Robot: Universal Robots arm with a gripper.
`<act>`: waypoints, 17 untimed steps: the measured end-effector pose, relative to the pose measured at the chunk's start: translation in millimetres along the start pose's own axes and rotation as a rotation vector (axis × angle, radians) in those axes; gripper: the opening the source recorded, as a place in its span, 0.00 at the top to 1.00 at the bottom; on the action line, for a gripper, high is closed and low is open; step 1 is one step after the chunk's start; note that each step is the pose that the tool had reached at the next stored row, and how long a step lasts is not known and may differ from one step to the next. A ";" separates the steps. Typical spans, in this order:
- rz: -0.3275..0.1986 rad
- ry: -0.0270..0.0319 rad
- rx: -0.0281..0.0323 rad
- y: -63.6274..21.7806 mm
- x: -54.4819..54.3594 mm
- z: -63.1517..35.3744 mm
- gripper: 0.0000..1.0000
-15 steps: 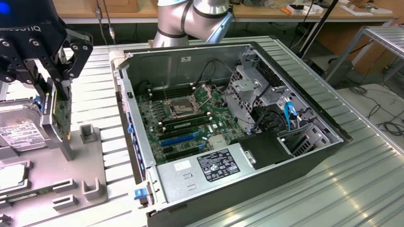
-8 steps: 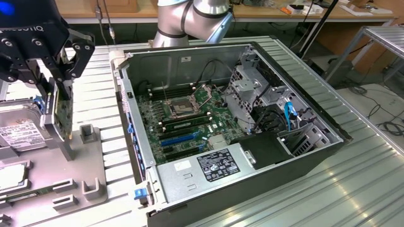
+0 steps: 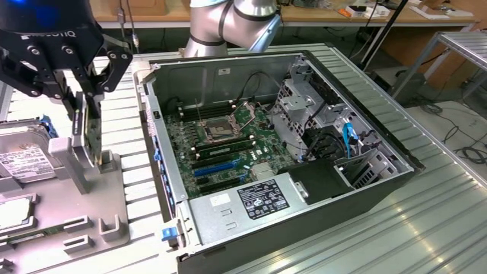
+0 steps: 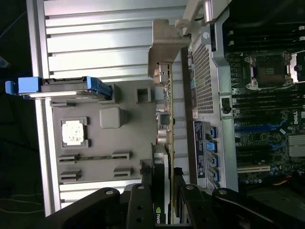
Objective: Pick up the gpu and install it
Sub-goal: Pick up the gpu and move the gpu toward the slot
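The gpu [image 3: 90, 134] is a thin dark card standing on edge over the grey fixture plate [image 3: 91, 211] at the exterior view's left. My gripper [image 3: 82, 105] comes down on it from above, its black fingers [image 3: 76, 114] shut on the card's upper edge. In the wrist view the gpu [image 4: 165, 124] runs edge-on away from my gripper [image 4: 163, 195], with its silver bracket [image 4: 167, 47] at the far end. Whether the card's lower edge still rests in the plate's holders I cannot tell. The open computer case [image 3: 304, 57] lies beside the plate, with the motherboard [image 3: 228, 142] and blue slots [image 3: 216, 168] exposed.
A silver hard drive [image 3: 23, 160] with blue rails [image 4: 57, 88] sits on the fixture plate [image 4: 95, 157], with a processor chip [image 4: 75, 132] nearby. The case's power supply [image 3: 251, 200] lies along its near side; drive cage [image 3: 297, 103] and cables [image 3: 350, 140] crowd its right side. The ribbed metal table [image 3: 426, 228] surrounds everything.
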State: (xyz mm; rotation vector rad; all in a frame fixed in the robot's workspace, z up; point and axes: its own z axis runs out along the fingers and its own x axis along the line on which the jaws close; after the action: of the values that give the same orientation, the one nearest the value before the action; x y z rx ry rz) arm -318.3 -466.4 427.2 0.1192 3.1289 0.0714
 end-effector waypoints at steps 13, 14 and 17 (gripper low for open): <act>0.000 0.0043 0.0003 2.8 -36.3 0.4 0.73; 0.000 0.0046 0.0004 3.0 -38.8 0.4 0.73; 0.000 0.0051 0.0004 3.4 -44.8 0.5 0.73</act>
State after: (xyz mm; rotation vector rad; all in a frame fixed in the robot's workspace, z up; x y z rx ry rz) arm -273.4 -466.4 427.2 0.1195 3.1340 0.0711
